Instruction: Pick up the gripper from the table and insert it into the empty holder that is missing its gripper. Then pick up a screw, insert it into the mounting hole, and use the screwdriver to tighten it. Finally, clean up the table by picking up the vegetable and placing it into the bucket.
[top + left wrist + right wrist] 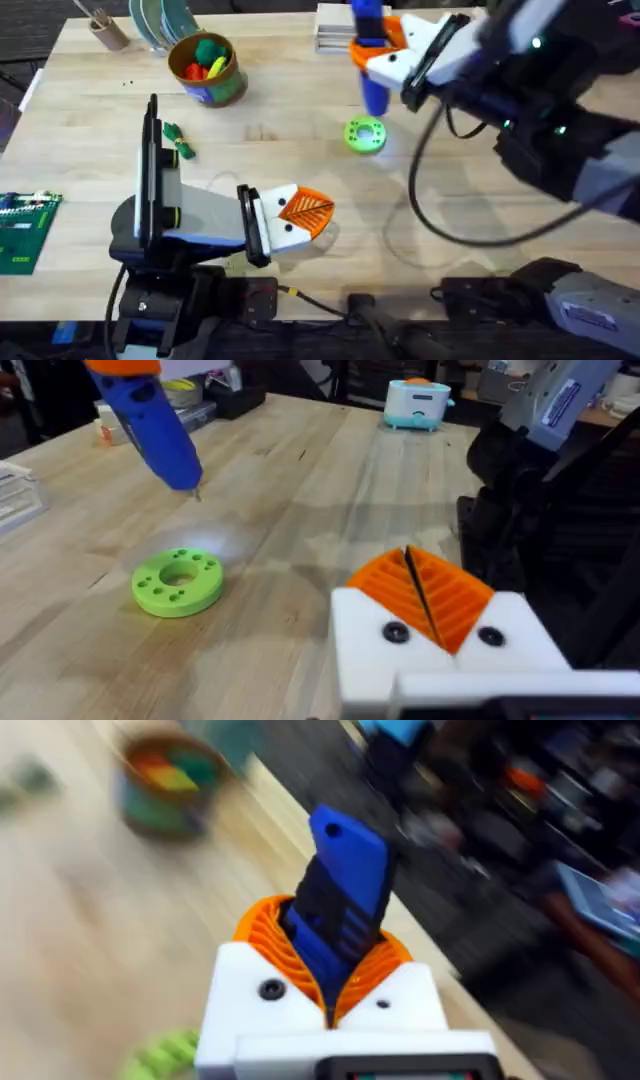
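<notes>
Overhead, the right pincer (385, 52) clamps the screwdriver (369, 50) — the left pincer (300, 212) pressed closed.

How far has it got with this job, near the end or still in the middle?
Somewhere in the middle, it seems. In hand: the right gripper holds the blue screwdriver above the green disc. The left gripper is shut and empty. Left to do: the vegetable lies on the table, outside the bucket. Whether the finger and screw are fitted, I cannot tell.
</notes>
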You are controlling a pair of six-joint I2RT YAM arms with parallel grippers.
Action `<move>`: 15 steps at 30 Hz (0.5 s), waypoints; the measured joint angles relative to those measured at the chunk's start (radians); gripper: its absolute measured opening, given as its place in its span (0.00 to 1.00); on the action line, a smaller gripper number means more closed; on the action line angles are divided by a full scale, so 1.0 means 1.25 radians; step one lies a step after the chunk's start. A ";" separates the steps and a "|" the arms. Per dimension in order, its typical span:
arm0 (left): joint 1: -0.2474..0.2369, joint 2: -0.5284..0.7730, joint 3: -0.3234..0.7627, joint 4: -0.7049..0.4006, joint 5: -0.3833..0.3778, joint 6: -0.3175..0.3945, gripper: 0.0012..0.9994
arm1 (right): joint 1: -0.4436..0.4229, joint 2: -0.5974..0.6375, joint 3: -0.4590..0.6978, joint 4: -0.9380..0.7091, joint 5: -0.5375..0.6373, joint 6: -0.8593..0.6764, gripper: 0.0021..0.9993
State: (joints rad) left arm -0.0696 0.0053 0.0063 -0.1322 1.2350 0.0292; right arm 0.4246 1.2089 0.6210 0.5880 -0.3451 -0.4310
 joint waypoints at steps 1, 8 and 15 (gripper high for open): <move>0.000 0.000 0.000 0.000 0.000 0.000 0.00 | -0.019 0.009 0.010 -0.030 0.015 -0.035 0.03; 0.000 0.000 0.000 0.000 -0.002 0.000 0.00 | -0.112 0.099 0.080 -0.138 0.155 -0.313 0.03; 0.000 0.000 0.000 0.001 -0.004 0.000 0.00 | -0.132 0.242 0.086 -0.142 0.265 -0.489 0.03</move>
State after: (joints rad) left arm -0.0696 0.0055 0.0063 -0.1314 1.2301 0.0292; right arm 0.2592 1.5116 0.7288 0.4106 -0.0140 -1.0417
